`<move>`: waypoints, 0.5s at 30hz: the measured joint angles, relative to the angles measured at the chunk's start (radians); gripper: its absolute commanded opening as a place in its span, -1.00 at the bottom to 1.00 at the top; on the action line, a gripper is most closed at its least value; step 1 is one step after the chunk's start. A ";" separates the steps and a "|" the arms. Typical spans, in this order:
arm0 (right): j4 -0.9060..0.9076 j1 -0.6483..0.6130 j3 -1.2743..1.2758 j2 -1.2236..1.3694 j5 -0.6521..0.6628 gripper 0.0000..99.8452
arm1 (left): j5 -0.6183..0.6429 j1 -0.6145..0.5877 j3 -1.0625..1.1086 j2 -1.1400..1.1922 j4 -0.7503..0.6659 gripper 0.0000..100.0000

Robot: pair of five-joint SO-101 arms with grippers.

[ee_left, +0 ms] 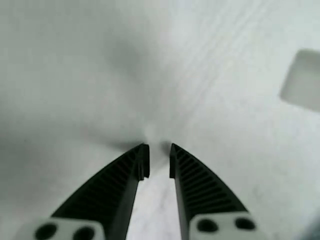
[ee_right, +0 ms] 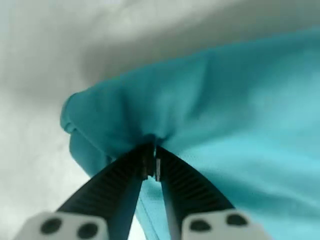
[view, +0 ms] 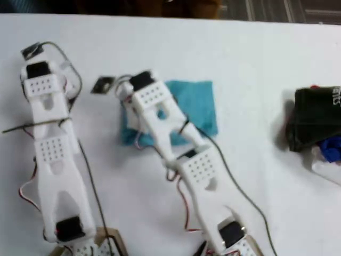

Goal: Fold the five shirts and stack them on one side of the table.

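teal shirt (view: 198,104) folded, just 12 o'clock of table centre | right gripper (ee_right: 152,167) clenched on its bunched 9 o'clock edge | left gripper (ee_left: 156,161) narrowly parted, empty, over bare white table (view: 240,48) at 9 o'clock | dark pile (view: 311,120), probably folded shirts, at 3 o'clock edge | dim floor (view: 266,8) beyond 12 o'clock edge

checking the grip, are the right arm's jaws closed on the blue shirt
Yes, the right arm's jaws pinch a fold of the blue shirt.

Teal shirt (view: 200,105) — folded, edge bunched
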 measured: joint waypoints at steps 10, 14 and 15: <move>0.000 -0.017 -0.005 -0.072 0.006 -0.96 | 0.000 0.000 0.000 0.000 0.000 -0.83; 0.000 0.040 -0.012 -0.187 0.006 -0.96 | 0.000 0.000 0.000 0.000 0.000 -0.83; 0.000 0.060 -0.012 -0.212 0.006 -0.96 | 0.000 0.000 0.000 0.000 0.000 -0.83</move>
